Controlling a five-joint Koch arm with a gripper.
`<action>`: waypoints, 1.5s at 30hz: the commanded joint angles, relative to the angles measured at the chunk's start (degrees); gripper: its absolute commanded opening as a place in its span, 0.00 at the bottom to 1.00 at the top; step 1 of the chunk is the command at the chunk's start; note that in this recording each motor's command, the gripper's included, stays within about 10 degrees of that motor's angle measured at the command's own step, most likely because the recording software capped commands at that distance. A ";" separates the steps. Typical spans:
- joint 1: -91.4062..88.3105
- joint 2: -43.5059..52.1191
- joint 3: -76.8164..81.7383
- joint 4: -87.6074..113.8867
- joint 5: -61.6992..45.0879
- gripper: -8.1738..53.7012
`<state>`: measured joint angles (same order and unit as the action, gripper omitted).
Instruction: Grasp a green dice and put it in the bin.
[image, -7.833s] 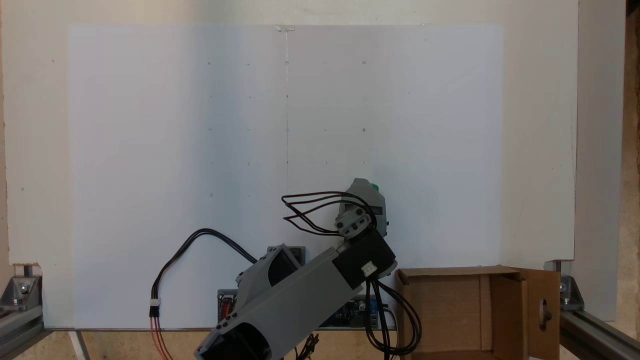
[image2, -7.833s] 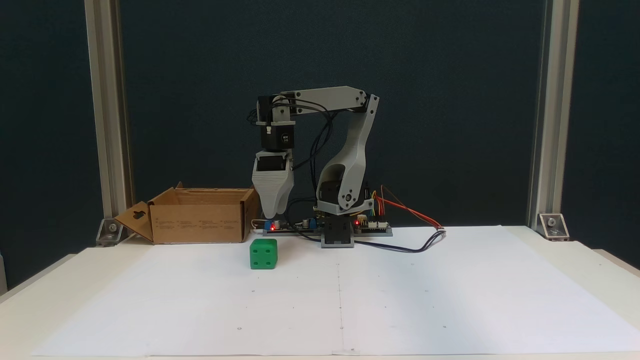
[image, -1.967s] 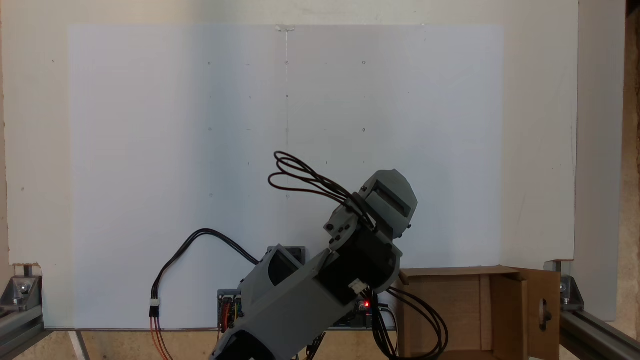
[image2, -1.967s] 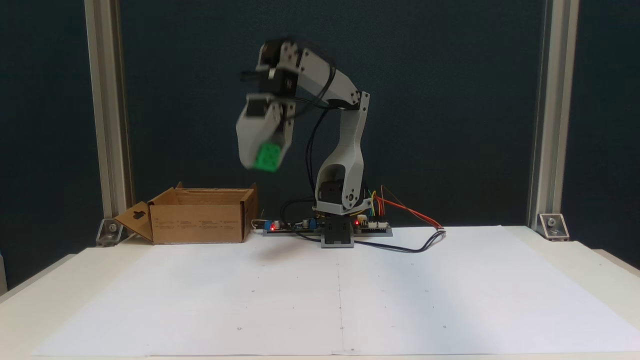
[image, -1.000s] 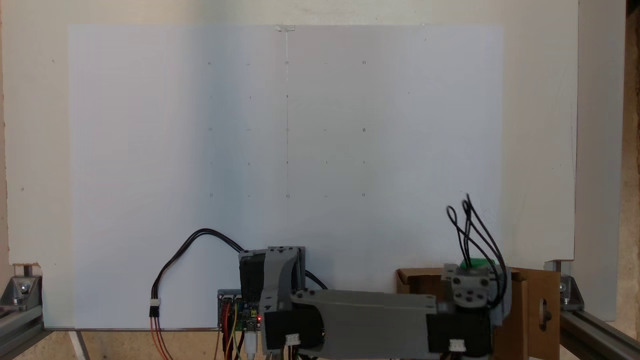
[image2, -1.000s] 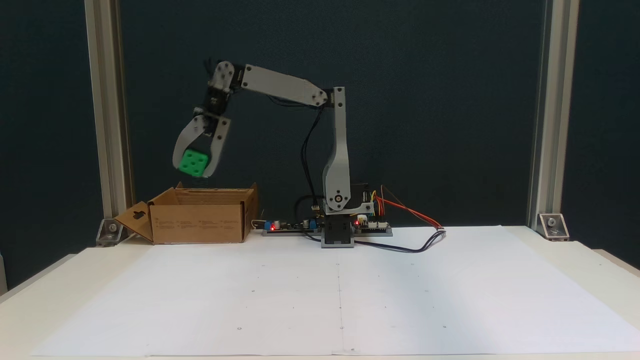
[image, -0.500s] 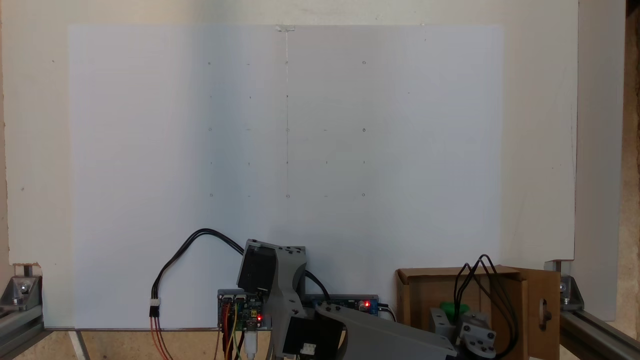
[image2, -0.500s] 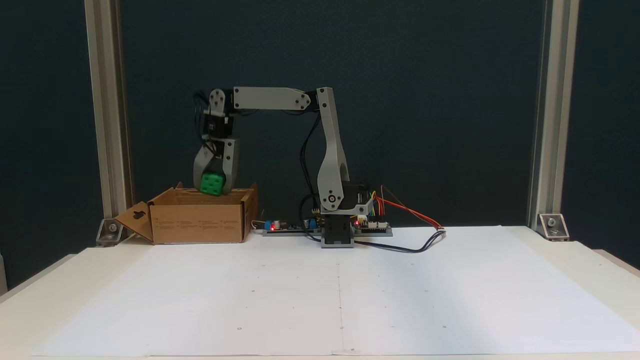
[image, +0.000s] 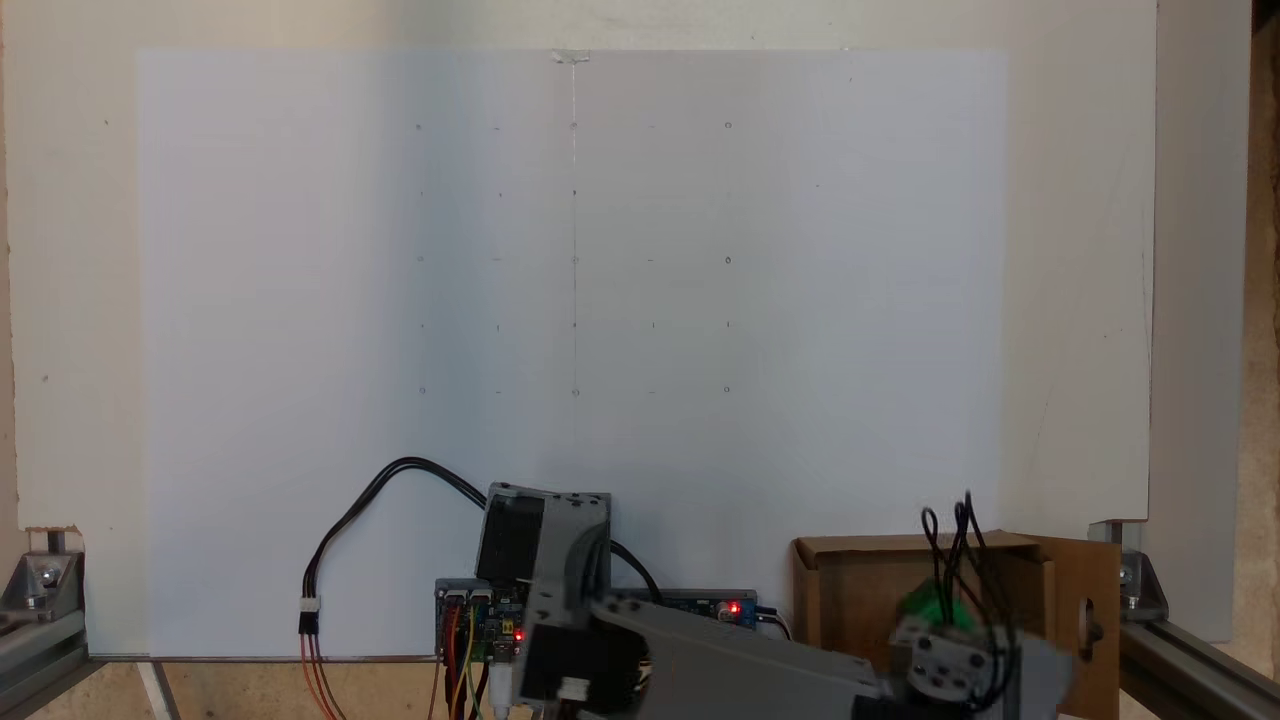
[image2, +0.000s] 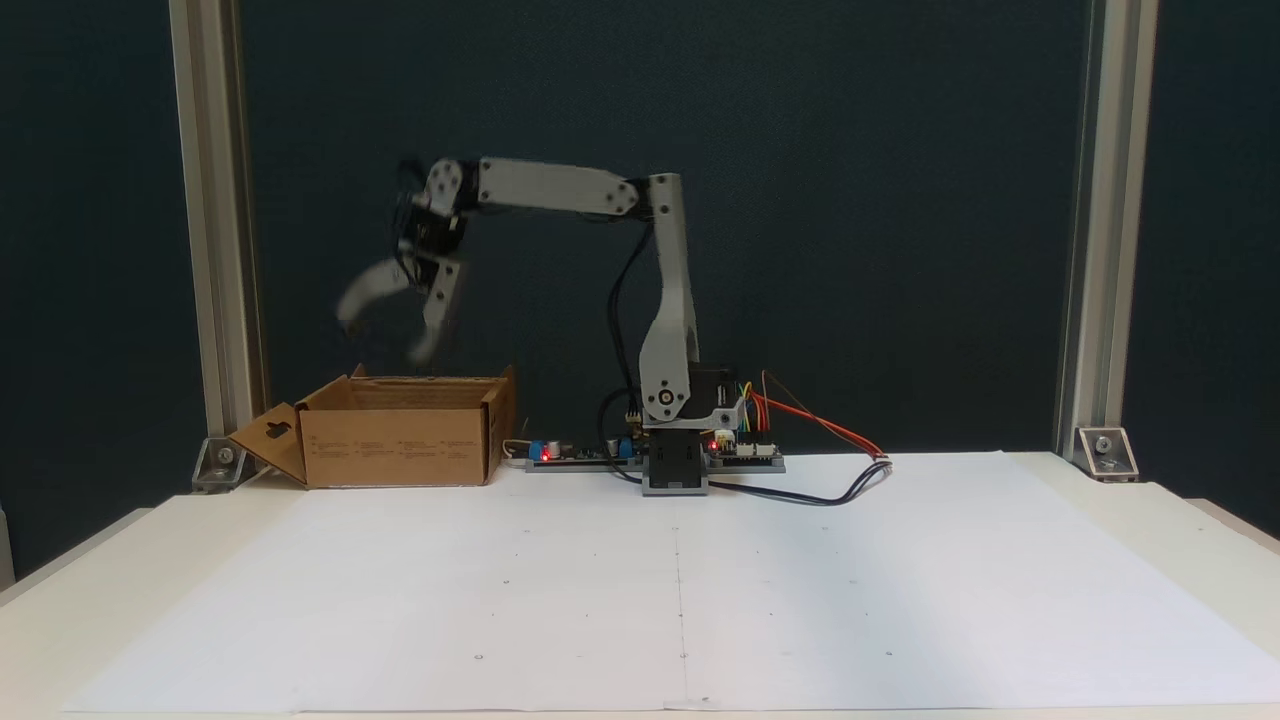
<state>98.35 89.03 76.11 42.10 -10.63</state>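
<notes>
both fixed views: gripper (image2: 385, 335) spread apart above bin (image2: 395, 440); green dice (image: 935, 603) inside.

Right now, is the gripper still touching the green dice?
Apart. In a fixed view the gripper hangs open and empty above the bin; in a fixed view the green dice lies down inside the box.

Green dice (image: 930, 603) inside the bin (image2: 400, 445), claw (image2: 385, 335) above the bin, jaws apart.

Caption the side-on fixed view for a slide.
Open pincer above the cardboard box, nothing held, white paper sheet in front.
</notes>
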 joint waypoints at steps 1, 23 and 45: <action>-7.12 7.56 -2.02 -3.08 7.56 0.84; -97.19 33.05 9.67 -4.66 11.43 0.85; -99.67 46.76 61.44 -59.92 10.46 0.84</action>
<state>-2.02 129.38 138.69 -10.81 -1.76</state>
